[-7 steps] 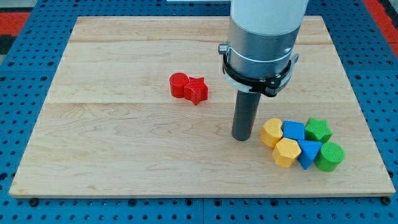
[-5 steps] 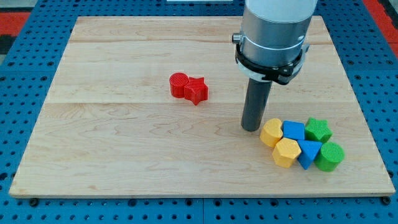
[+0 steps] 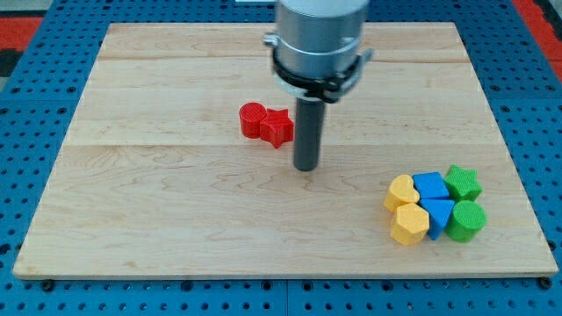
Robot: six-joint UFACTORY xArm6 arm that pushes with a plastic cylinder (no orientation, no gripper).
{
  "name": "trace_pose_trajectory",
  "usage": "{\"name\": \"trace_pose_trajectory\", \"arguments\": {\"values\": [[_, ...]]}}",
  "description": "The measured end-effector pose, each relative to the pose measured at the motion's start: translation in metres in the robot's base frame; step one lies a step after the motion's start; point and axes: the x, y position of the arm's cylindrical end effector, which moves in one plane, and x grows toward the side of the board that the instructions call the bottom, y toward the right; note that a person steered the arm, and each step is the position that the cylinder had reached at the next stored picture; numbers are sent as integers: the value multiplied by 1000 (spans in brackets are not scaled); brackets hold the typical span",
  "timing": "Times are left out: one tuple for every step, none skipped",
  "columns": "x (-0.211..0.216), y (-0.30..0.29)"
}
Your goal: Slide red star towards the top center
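The red star (image 3: 277, 128) lies on the wooden board (image 3: 176, 202) a little left of the middle, touching a red cylinder (image 3: 253, 120) on its left. My tip (image 3: 306, 167) rests on the board just right of and below the red star, a small gap apart from it.
A cluster sits at the view's lower right: a yellow heart (image 3: 402, 190), a yellow hexagon (image 3: 410, 225), a blue cube (image 3: 431, 186), a blue triangle (image 3: 437, 213), a green star (image 3: 463, 183) and a green cylinder (image 3: 466, 221).
My tip has moved left from beside the lower-right cluster to just right of the red star. The cluster's blocks have shifted slightly right and down. The red blocks have not moved.
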Motion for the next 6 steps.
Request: {"name": "trace_pose_trajectory", "arguments": {"values": [[-23, -23], [-45, -30], [-67, -36], [-70, -51], [-97, -52], [-123, -52]]}}
